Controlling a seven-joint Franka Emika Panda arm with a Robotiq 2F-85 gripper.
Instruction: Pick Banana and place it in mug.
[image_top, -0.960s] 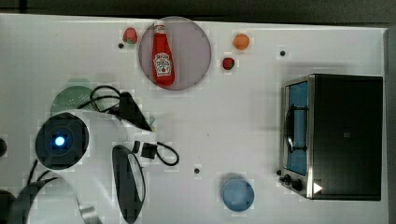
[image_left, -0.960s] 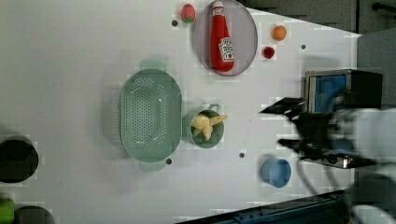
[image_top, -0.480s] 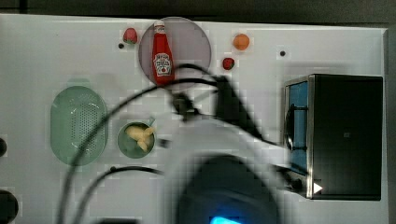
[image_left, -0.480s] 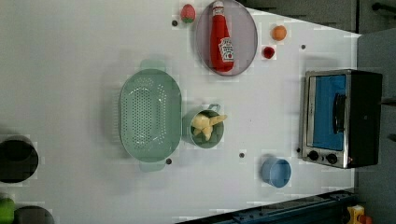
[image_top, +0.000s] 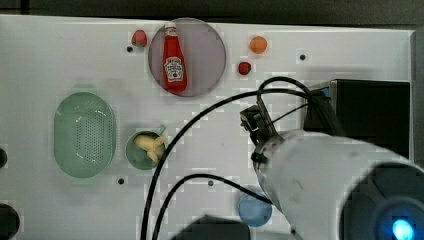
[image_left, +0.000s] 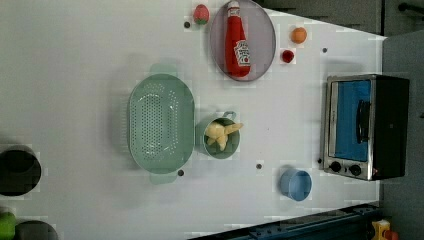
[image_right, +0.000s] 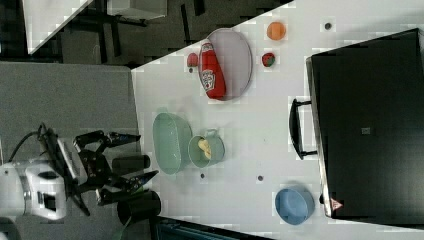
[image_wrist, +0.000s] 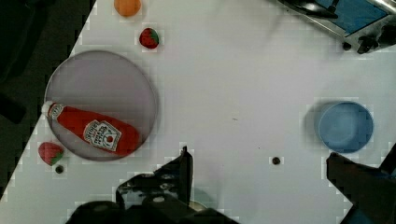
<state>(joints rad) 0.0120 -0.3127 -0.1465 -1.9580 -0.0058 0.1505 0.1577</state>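
The small pale-yellow curved banana (image_left: 221, 135) is seen lying inside the small round dull-green mug (image_left: 220, 152), its tip poking over the rim. The mug is set just beside the oval light-green perforated colander (image_left: 160, 123) on the white table (image_left: 75, 65). The black gripper (image_right: 131, 156) is held high over the table, well apart from the mug, its 2 fingers (image_right: 125, 137) spread wide with nothing between them

We see a glossy white arm (image_top: 320, 175) with rounded housings and a blue glowing light on its end cap. Black cables (image_top: 200, 120) loop from it. Its gripper (image_right: 131, 156) is black, with 2 slim pointed fingers (image_right: 125, 138).
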